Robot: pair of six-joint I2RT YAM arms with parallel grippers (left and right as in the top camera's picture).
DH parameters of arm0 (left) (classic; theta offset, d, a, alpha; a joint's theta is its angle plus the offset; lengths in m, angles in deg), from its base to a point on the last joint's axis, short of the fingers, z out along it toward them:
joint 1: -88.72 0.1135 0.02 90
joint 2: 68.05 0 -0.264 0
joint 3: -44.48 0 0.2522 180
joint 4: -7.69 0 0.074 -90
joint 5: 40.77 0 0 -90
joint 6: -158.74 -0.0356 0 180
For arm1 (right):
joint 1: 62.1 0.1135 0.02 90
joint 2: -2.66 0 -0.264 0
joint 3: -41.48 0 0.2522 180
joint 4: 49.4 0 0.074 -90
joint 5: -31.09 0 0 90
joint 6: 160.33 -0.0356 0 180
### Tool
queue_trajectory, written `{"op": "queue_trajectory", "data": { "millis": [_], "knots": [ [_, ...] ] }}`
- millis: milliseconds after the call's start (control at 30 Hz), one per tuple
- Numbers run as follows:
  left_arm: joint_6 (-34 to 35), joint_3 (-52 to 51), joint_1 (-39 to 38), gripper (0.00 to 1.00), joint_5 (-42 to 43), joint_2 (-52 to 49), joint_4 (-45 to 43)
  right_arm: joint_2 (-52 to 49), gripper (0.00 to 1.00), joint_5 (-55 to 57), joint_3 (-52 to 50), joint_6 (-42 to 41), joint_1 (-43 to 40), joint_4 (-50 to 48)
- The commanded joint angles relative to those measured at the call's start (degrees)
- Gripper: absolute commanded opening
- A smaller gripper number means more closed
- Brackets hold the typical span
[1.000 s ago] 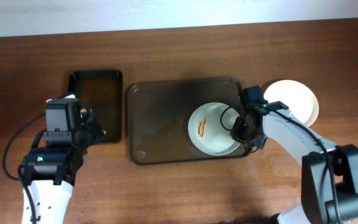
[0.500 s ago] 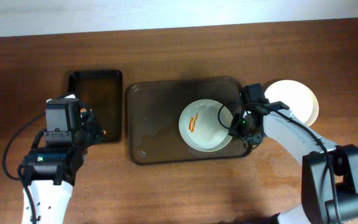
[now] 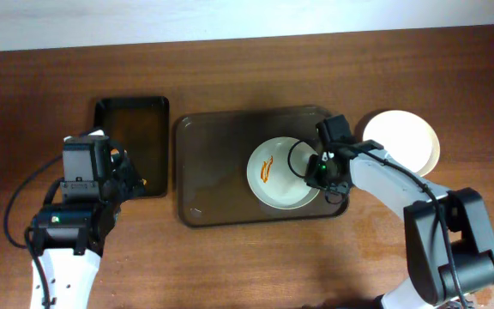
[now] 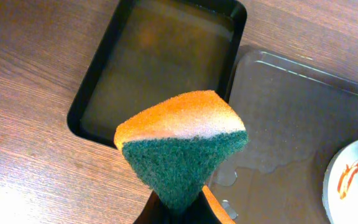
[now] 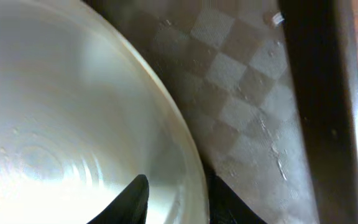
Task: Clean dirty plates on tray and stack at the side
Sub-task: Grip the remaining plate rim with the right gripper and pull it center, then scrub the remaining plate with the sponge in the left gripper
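Note:
A white plate (image 3: 280, 174) with an orange-brown smear on its left side lies on the right half of the brown tray (image 3: 213, 163). My right gripper (image 3: 320, 170) is closing on this plate's right rim; in the right wrist view one finger is inside and one outside the plate's (image 5: 61, 124) rim, with the jaws (image 5: 179, 199) low over the tray (image 5: 247, 106). Plain white plates (image 3: 406, 137) sit stacked on the table right of the tray. My left gripper (image 3: 134, 180) is left of the tray, shut (image 4: 178, 211) on an orange and green sponge (image 4: 182, 146).
A smaller black tray (image 3: 135, 137) holding water stands left of the brown tray, also in the left wrist view (image 4: 160, 62). Water drops lie on the brown tray's left part (image 4: 291, 124). The smeared plate shows at that view's right edge (image 4: 356, 183).
The smeared plate has slid left on the tray, away from its right rim. My right gripper moved left with it. The left arm has not moved.

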Motion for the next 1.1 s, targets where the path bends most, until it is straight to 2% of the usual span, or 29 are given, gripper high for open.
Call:
{"op": "queue_trajectory", "data": {
  "millis": [0, 133, 167, 300, 333, 467, 533, 633, 767, 1067],
  "knots": [
    [0.55, 0.37, 0.24, 0.00, 0.44, -0.13, -0.26, -5.22, 0.24, 0.66, -1.25, 0.00, 0.35, -0.24],
    [0.55, 0.37, 0.24, 0.00, 0.44, -0.13, -0.26, -5.22, 0.15, -6.29, -1.25, 5.40, 0.35, -1.07],
    [0.55, 0.37, 0.24, 0.00, 0.44, -0.15, -0.26, -5.22, 0.04, -6.47, -1.25, 5.53, 0.35, -0.87],
    [0.55, 0.37, 0.24, 0.00, 3.43, -2.71, -0.31, -5.22, 0.04, -12.02, -1.25, 6.32, 0.66, -0.44],
    [0.37, 0.37, 0.24, 0.00, 6.84, -4.63, -0.44, -5.22, 0.04, -13.07, -1.25, 6.82, 1.22, -0.63],
    [-8.72, 0.37, -0.02, 0.00, 25.57, -14.08, -3.34, -5.22, 0.04, -14.19, -1.22, 7.69, 5.60, -2.91],
    [-11.78, 0.37, -2.10, 0.00, 31.63, -19.76, -5.68, -5.22, 0.04, -14.29, -1.16, 9.40, 7.78, -4.46],
    [-14.62, 0.37, -7.80, 0.00, 33.86, -26.32, -7.87, -5.22, 0.04, -14.29, -0.70, 10.45, 8.59, -4.48],
    [-14.88, 0.37, -15.39, 0.00, 33.81, -28.85, -11.87, -5.22, 0.04, -14.36, -0.70, 10.40, 8.61, -4.42],
    [-10.82, 0.37, -20.28, 0.00, 33.79, -38.84, -22.34, -5.22, 0.04, -14.32, -0.70, 10.40, 8.59, -4.74]
  ]
}}
